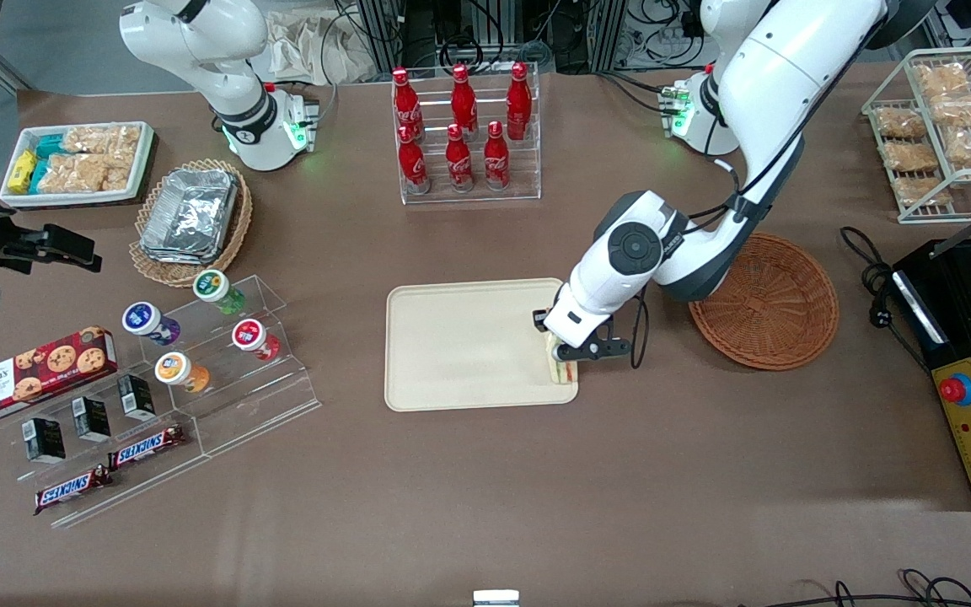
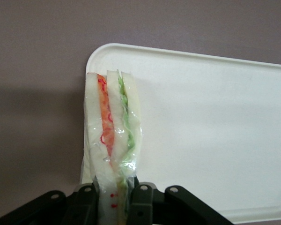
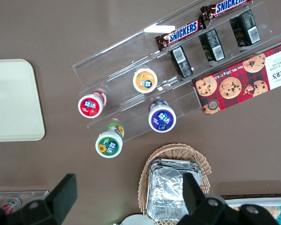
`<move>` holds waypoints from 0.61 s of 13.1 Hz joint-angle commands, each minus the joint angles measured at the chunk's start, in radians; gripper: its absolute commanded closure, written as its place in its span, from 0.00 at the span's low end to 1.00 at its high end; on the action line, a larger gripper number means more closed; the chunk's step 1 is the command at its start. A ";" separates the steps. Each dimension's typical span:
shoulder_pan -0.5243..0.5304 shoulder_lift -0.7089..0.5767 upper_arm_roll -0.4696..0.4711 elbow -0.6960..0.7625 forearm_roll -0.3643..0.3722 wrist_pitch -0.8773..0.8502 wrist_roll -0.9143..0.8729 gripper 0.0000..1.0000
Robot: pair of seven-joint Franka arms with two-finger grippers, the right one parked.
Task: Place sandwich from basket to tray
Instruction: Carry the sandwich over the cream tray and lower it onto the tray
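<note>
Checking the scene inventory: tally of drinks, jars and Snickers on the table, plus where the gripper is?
Red cola bottles: 6
Yogurt jars: 4
Snickers bars: 2
Total: 12
Gripper is over the tray, shut on the sandwich; basket is beside it.

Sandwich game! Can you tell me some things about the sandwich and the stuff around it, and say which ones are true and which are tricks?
1. The gripper holds the sandwich in its jaws. True.
2. The sandwich is in the basket. False: it is at a corner of the tray.
3. The basket holds nothing. True.
4. The sandwich is unwrapped. False: clear film covers it.
5. The tray is full of food. False: only the sandwich is there.
</note>
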 commanded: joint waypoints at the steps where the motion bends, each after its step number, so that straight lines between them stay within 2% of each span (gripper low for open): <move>1: -0.023 0.037 0.005 0.023 0.076 0.029 -0.066 1.00; 4: -0.032 0.053 0.003 0.023 0.139 0.052 -0.127 1.00; 5: -0.038 0.056 0.005 0.023 0.147 0.052 -0.145 0.95; 6: -0.040 0.059 0.005 0.023 0.148 0.052 -0.147 0.52; 7: -0.040 0.063 0.005 0.023 0.164 0.052 -0.149 0.01; 8: -0.040 0.063 0.005 0.025 0.176 0.052 -0.164 0.00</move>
